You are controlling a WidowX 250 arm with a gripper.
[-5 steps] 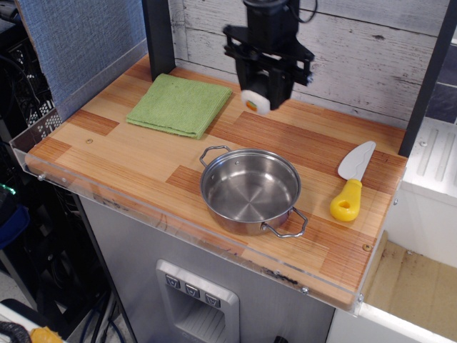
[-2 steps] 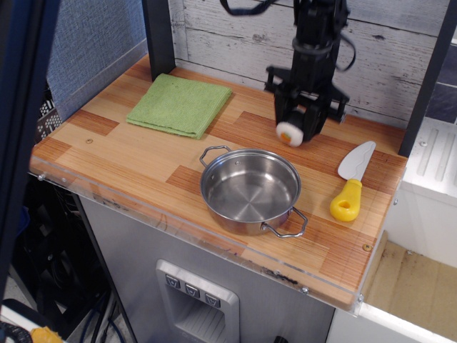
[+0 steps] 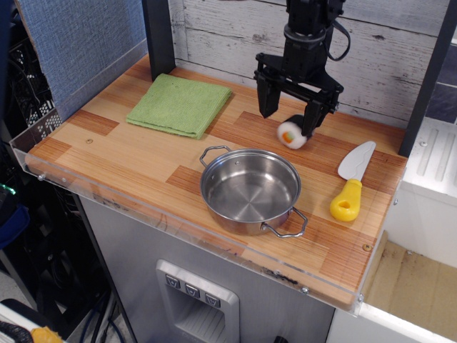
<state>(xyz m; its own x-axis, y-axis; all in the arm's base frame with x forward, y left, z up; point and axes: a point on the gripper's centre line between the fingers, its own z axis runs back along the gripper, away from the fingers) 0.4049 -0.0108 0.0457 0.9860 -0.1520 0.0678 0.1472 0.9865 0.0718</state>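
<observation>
A robot gripper (image 3: 285, 120), jaws apart, hangs over a toy sushi roll (image 3: 291, 134) lying on the wooden tabletop (image 3: 143, 153) just behind a steel pot (image 3: 250, 189). The roll is close against one fingertip, so a straight vertical lift would avoid nudging it.

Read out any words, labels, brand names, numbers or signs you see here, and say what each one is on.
No word, brand or number can be read in this view.
Three buttons on the grey panel below the counter: small marks, too small to read.
Steel pot, green cloth, yellow-handled knife, white roll and the open gripper: no print visible.
</observation>
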